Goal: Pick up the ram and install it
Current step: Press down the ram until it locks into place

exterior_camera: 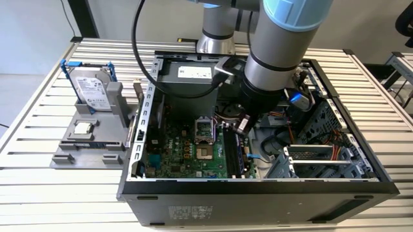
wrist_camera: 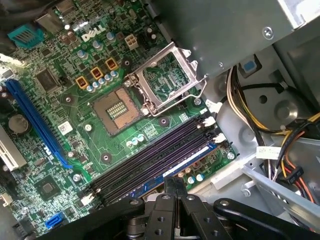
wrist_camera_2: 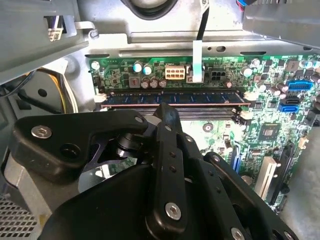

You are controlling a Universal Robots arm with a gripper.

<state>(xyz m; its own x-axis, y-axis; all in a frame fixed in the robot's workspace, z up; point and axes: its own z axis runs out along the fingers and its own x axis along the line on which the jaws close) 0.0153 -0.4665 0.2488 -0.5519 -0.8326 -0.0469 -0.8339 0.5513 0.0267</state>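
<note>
Green motherboard (wrist_camera: 75, 110) with open processor socket (wrist_camera: 116, 107), its metal frame (wrist_camera: 167, 80) raised beside it. Four black memory slots (wrist_camera: 150, 157) run alongside the socket; the ram (wrist_camera: 185, 161), blue-edged, sits in the slot farthest from it. Black gripper (wrist_camera: 173, 184), fingers together, just beyond that stick. Yellow and orange cables (wrist_camera: 295, 145) lie off the board's edge.

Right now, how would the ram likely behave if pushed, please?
The ram stands on edge among the black slots under the claw, so it probably won't tip. It looks thin and flat: likely light, stiff lengthwise, yet fragile to sideways force.
</note>
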